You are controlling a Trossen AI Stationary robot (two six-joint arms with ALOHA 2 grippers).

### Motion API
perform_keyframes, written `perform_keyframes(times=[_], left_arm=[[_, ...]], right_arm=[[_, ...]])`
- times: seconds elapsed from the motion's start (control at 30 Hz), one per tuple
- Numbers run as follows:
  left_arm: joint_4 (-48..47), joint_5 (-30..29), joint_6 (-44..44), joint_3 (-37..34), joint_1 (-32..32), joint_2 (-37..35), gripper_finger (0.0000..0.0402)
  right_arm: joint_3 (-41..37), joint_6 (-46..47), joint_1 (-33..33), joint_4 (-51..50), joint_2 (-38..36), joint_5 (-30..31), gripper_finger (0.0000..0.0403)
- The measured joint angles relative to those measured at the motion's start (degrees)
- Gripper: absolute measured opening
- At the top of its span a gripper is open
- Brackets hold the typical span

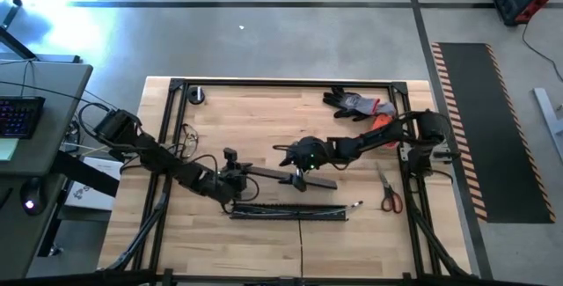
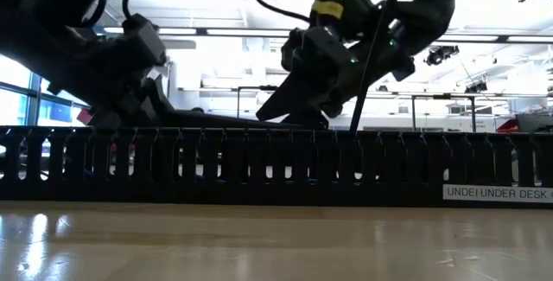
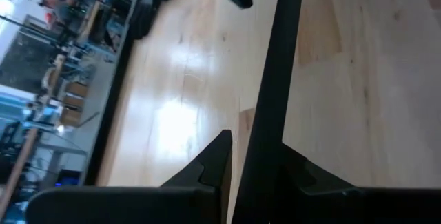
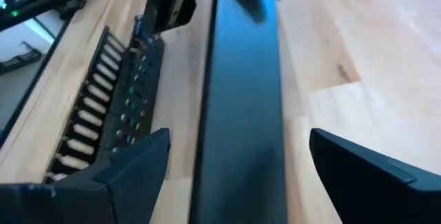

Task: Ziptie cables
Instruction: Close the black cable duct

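The left gripper (image 3: 251,172) pinches the flat black cover strip (image 3: 272,86); the right gripper (image 4: 234,162) straddles it wide open.

left gripper (image 3: 256,172) pinching flat black cover strip (image 3: 275,79) edge-on, strip running away over wooden table (image 3: 358,72), glare patch shining beside it

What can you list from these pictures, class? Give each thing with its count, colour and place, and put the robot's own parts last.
slotted channel: one, black, near the table's front edge
cables: a bundle, coloured tips, inside the channel
cover strip: one, black, flat, behind the channel
scissors: one, red-handled, right side
gloves: a pair, grey and orange, back right
round object: one, dark, back left corner
table: one, light wood
left hand: closed on the cover strip
right hand: open, straddling the cover strip
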Motion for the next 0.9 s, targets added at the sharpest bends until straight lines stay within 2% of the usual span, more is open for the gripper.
perform_keyframes(times=[0.13,0.33,0.57,0.73,0.9], left_arm=[[-0.04,-1.22,0.63,0.00,-0.02,0.00,0.0046],[0.24,-1.90,0.71,0.00,-0.02,0.00,0.0043],[0.23,-1.93,0.69,0.00,0.00,0.00,0.0042],[0.37,-1.93,0.06,0.00,0.00,0.00,0.0042],[-0.40,-1.49,-2.98,0.00,0.01,0.00,0.0050]], right_arm=[[0.00,0.21,-1.86,0.06,0.01,-2.50,0.0330],[0.00,3.21,-4.06,0.58,2.41,-12.84,0.0329],[0.00,1.98,-4.11,2.89,4.38,-14.47,0.0319],[0.00,1.47,-4.11,4.19,4.26,-14.43,0.0278],[0.00,1.67,-4.22,3.52,4.26,-13.06,0.0192]])
